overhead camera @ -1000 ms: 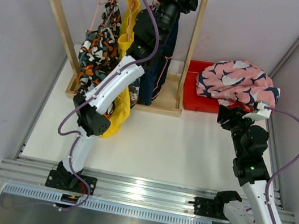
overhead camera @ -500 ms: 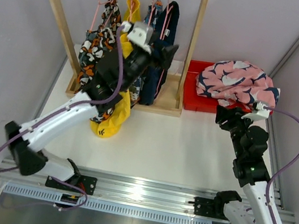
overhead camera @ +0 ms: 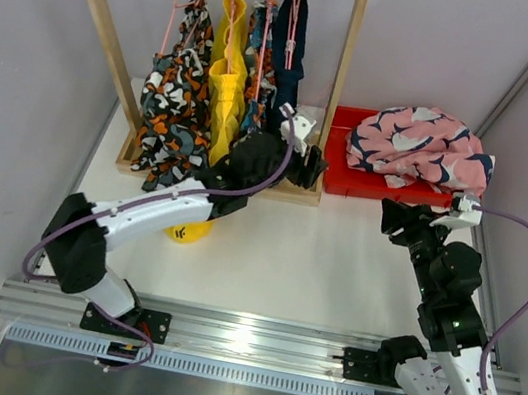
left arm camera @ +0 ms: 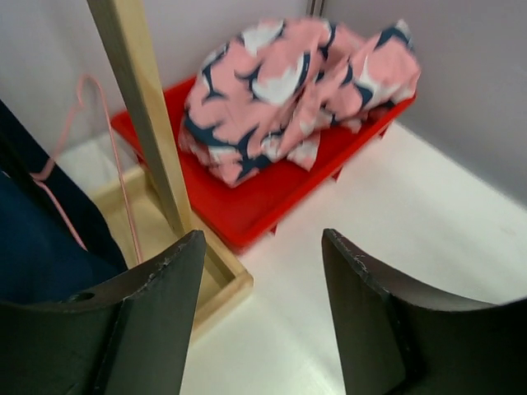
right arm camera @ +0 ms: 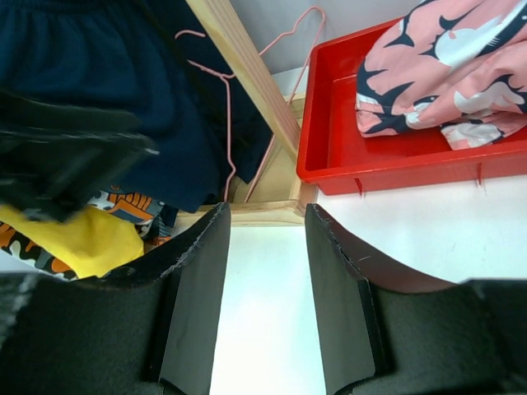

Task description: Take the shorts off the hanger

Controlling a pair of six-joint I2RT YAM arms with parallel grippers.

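Observation:
Four shorts hang on pink hangers [overhead camera: 296, 15] from the wooden rack: camouflage [overhead camera: 171, 101], yellow [overhead camera: 226, 90], blue-orange print [overhead camera: 259, 65] and navy [overhead camera: 291, 50]. The pink shorts [overhead camera: 417, 142] lie bunched on the red tray [overhead camera: 344, 175]; the left wrist view shows them as well [left arm camera: 288, 90]. My left gripper [overhead camera: 306, 169] is about halfway up by the rack's right post, open, with nothing between its fingers [left arm camera: 263, 239]. My right gripper [overhead camera: 397, 220] hovers in front of the tray, open and empty [right arm camera: 265, 212]. Navy shorts [right arm camera: 99, 90] fill its upper left view.
The rack's right post [left arm camera: 140, 107] stands just beside my left gripper. Grey walls close in the table on the left, back and right. A metal rail [overhead camera: 241, 336] runs along the near edge by the arm bases.
My left arm has swung down from the rack's top rail to about mid-height beside the rack's right post. The yellow shorts now hang straight. My right arm has hardly moved.

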